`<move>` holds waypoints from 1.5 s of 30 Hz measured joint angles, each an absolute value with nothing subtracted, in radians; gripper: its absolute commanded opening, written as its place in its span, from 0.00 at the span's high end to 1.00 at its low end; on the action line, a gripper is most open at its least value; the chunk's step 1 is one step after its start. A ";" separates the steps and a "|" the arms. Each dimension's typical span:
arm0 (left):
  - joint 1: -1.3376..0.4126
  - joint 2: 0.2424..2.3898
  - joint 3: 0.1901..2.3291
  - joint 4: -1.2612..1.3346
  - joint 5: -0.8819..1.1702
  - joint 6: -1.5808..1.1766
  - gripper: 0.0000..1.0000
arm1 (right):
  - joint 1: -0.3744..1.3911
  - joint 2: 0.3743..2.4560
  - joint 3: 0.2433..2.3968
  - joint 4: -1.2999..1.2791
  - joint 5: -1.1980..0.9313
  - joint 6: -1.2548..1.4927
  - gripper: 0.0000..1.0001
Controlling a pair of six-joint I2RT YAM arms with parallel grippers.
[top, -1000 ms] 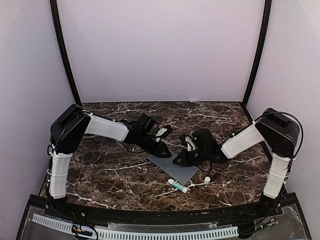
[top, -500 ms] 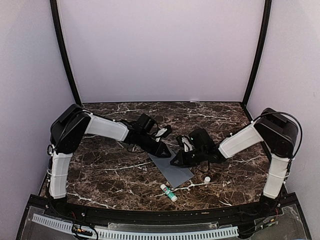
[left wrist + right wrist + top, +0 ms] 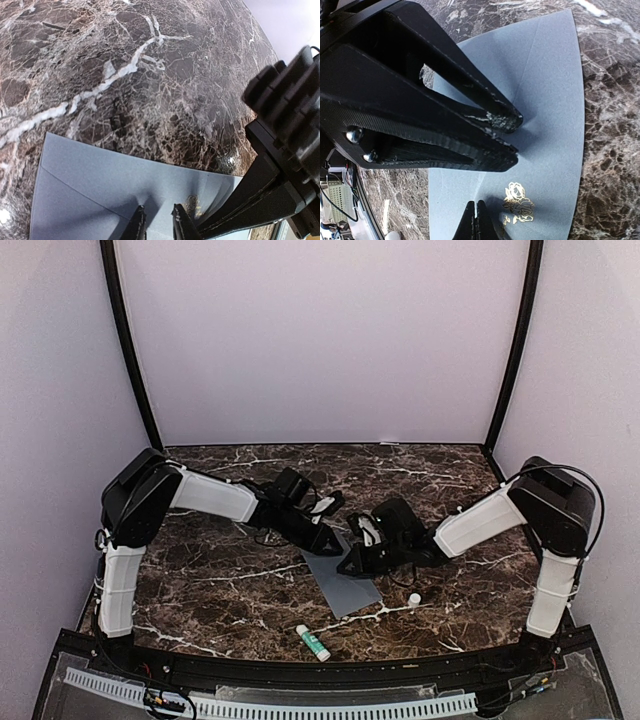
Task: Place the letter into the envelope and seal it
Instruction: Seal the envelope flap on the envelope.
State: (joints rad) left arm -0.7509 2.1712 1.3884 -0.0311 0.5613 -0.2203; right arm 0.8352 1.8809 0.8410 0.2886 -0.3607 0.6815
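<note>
From above: grey envelope (image 3: pixel 345 585) flat on the marble table (image 3: pixel 220 580), about mid-table, long axis running diagonally from the far end under the tools down toward the near edge. Coming in from the left onto that far end, the left gripper (image 3: pixel 326 538); from the right and just beside it, the right gripper (image 3: pixel 352 562). Pretty much equally close. Also a glue stick (image 3: pixel 312 642) by the near edge, well apart from the envelope, and a small white cap (image 3: pixel 414 598) off to the right. No sign of the letter anywhere. Maybe already inside, can't tell.

Left wrist view: fingers (image 3: pixel 136 226) a narrow gap apart, tips down on the grey paper beside a gold rose stamp (image 3: pixel 192 202). Doesn't look like any paper is nipped between them, but hard to say.

Right wrist view: fingers (image 3: pixel 471 222) pressed together with nothing between, tips on the envelope right by the rose. Guessing sealing is next, with the envelope straight beneath both tools.
</note>
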 measured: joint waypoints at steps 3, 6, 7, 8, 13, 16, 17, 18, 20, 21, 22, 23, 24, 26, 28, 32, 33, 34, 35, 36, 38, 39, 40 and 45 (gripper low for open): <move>-0.751 2.172 1.390 -0.031 0.562 -0.220 0.82 | 0.836 1.881 0.841 0.287 -0.357 0.682 1.00; -0.751 2.173 1.391 -0.031 0.562 -0.220 0.81 | 0.838 1.879 0.841 0.286 -0.350 0.682 1.00; -0.751 2.173 1.391 -0.032 0.562 -0.220 0.80 | 0.838 1.877 0.841 0.284 -0.348 0.682 1.00; -0.751 2.173 1.392 -0.032 0.562 -0.220 0.79 | 0.839 1.874 0.841 0.279 -0.347 0.682 1.00; -0.751 2.173 1.402 -0.039 0.575 -0.213 0.62 | 0.841 1.799 0.820 0.196 -0.337 0.677 0.75; -0.751 2.167 1.405 -0.039 0.587 -0.205 0.55 | 0.844 1.688 0.816 0.121 -0.310 0.659 0.62; -0.751 2.161 1.405 -0.043 0.586 -0.203 0.52 | 0.844 1.645 0.816 0.103 -0.299 0.653 0.57; -0.749 2.151 1.405 -0.047 0.585 -0.201 0.52 | 0.844 1.611 0.816 0.089 -0.288 0.651 0.53; -0.743 2.117 1.400 -0.056 0.583 -0.199 0.50 | 0.844 1.527 0.816 0.053 -0.258 0.631 0.46; -0.738 2.095 1.396 -0.057 0.581 -0.199 0.49 | 0.844 1.491 0.816 0.035 -0.246 0.625 0.41; -0.733 2.061 1.385 -0.056 0.575 -0.200 0.49 | 0.844 1.445 0.814 0.014 -0.228 0.611 0.39; -0.726 2.021 1.370 -0.054 0.566 -0.203 0.48 | 0.844 1.416 0.812 -0.002 -0.216 0.609 0.37; -0.717 1.973 1.351 -0.053 0.558 -0.207 0.48 | 0.845 1.385 0.809 -0.018 -0.203 0.601 0.36; -0.696 1.876 1.314 -0.044 0.547 -0.223 0.48 | 0.849 1.322 0.798 -0.057 -0.175 0.579 0.33; -0.663 1.757 1.260 -0.023 0.535 -0.250 0.48 | 0.863 1.276 0.791 -0.093 -0.149 0.566 0.32; -0.602 1.599 1.168 -0.009 0.524 -0.287 0.45 | 0.925 1.235 0.785 -0.144 -0.098 0.550 0.31; -0.583 1.564 1.142 -0.016 0.513 -0.289 0.44 | 0.949 1.234 0.785 -0.154 -0.083 0.546 0.31; -0.566 1.533 1.121 -0.032 0.503 -0.290 0.43 | 0.973 1.234 0.784 -0.164 -0.070 0.543 0.31; -0.548 1.505 1.106 -0.054 0.488 -0.289 0.42 | 0.995 1.235 0.784 -0.176 -0.055 0.542 0.31; -0.532 1.481 1.095 -0.077 0.474 -0.284 0.41 | 1.016 1.236 0.784 -0.187 -0.039 0.541 0.31; -0.503 1.440 1.086 -0.118 0.447 -0.271 0.40 | 1.044 1.242 0.784 -0.196 -0.011 0.543 0.35; -0.486 1.417 1.083 -0.136 0.434 -0.265 0.40 | 1.055 1.246 0.784 -0.203 0.007 0.548 0.37; -0.469 1.394 1.079 -0.150 0.423 -0.259 0.40 | 1.063 1.253 0.784 -0.210 0.027 0.555 0.40; -0.416 1.310 1.047 -0.168 0.402 -0.247 0.41 | 1.067 1.325 0.791 -0.234 0.080 0.591 0.55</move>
State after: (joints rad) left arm -0.4164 1.3098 1.0470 -0.1677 0.4019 -0.2470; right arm 1.0668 1.3247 0.7914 -0.2340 0.0803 0.5915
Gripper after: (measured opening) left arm 0.606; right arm 0.506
